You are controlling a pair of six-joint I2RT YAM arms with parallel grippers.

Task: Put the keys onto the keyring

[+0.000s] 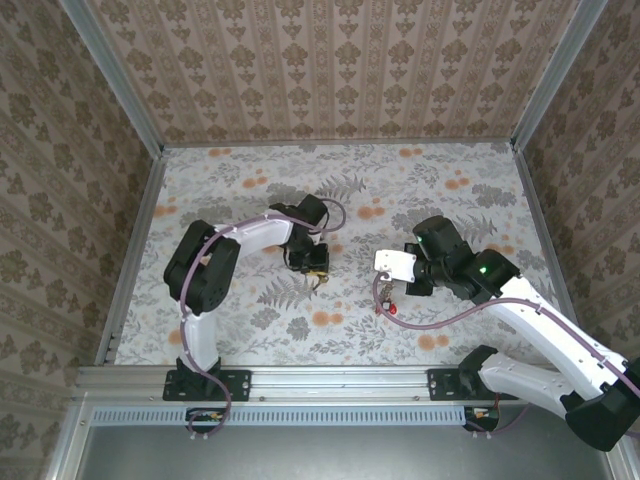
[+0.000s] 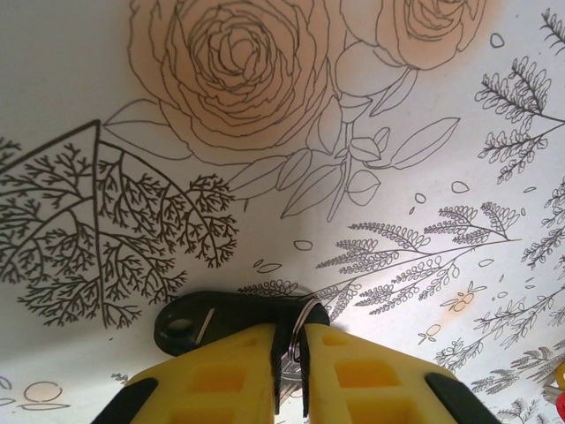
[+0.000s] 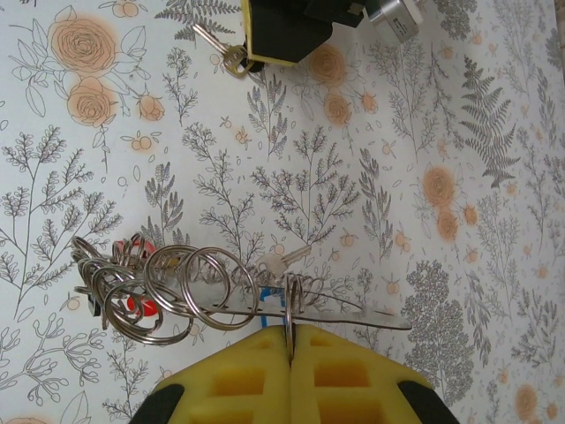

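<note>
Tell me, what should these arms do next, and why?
Probably bring the left gripper toward the right gripper: the left is shut on a black-headed key, the right on the keyring, and a stretch of table separates them.

Key [image 3: 228, 56] L of keyring [image 3: 335, 308], well apart.

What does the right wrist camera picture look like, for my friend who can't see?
At the bottom, the yellow right end effector is shut on a small ring in a tangle of silver rings and keys strung on a wire keyring. At the top, the left end effector holds one key. A flowery tablecloth lies behind.
</note>
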